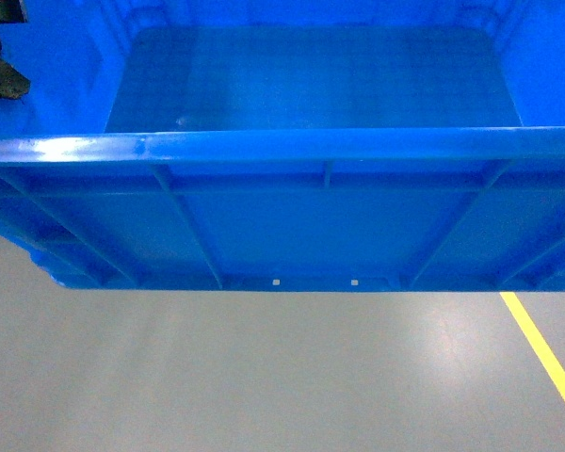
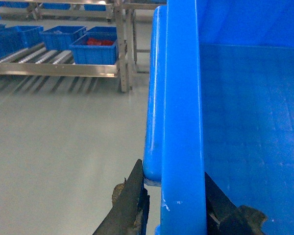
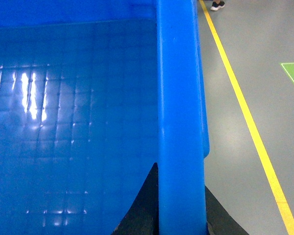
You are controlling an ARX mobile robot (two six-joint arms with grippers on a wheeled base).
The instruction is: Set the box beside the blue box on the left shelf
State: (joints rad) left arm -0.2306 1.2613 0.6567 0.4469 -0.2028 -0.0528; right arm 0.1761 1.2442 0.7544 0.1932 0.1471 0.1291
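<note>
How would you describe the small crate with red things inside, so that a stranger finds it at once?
In the left wrist view, look to the roller shelf at the upper left, beyond the held box. Several small blue crates sit in a row there. The wanted crate is the rightmost, nearest the metal post, and it alone shows red contents.

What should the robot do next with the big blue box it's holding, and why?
Probably roll toward the left shelf, keeping the box level. Both the left gripper and right gripper pinch its rim, and it hangs above the floor. The roller rack with its small blue boxes is off across the floor, so nothing can be set down yet.
</note>
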